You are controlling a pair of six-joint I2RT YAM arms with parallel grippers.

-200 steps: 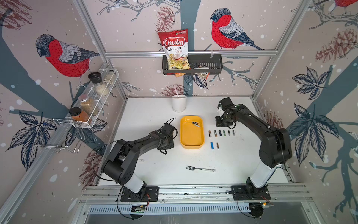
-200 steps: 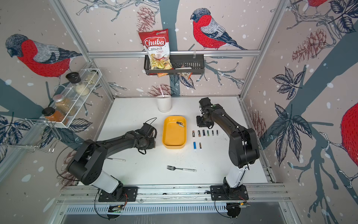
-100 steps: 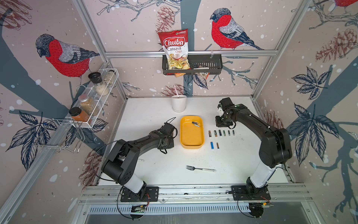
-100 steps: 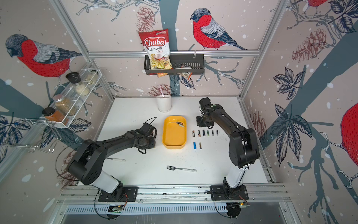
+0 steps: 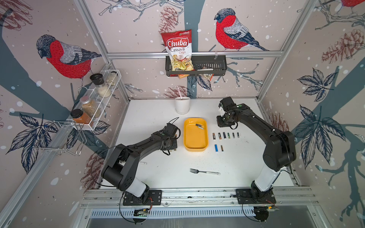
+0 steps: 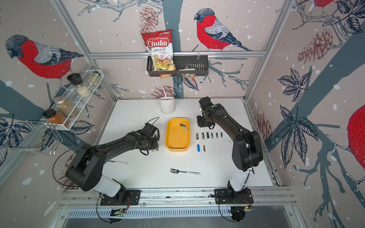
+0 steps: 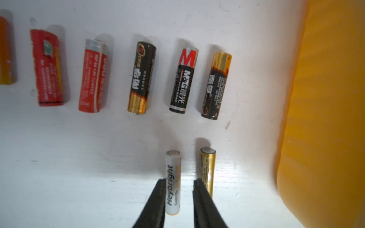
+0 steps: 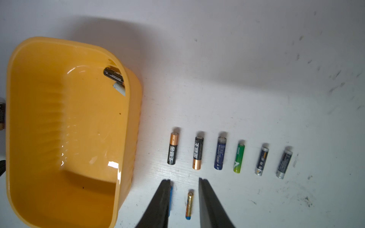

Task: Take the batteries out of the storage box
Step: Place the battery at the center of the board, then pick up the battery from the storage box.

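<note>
Left hand (image 7: 179, 180) eased apart, straddling white battery (image 7: 172, 167); right hand (image 8: 184, 179) also apart

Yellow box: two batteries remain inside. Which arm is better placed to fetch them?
Probably the right. The batteries lie in the yellow box corner nearest the right gripper, which is open and empty; the left gripper straddles a white battery.

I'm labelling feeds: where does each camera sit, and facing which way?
Both top views: high in front, facing down at the white table; left arm, right arm show.
Left wrist: on the left arm, facing down past the left tool at a white Heybright battery.
Right wrist: on the right arm, facing down past the right tool.
All share the yellow plastic storage box.
</note>
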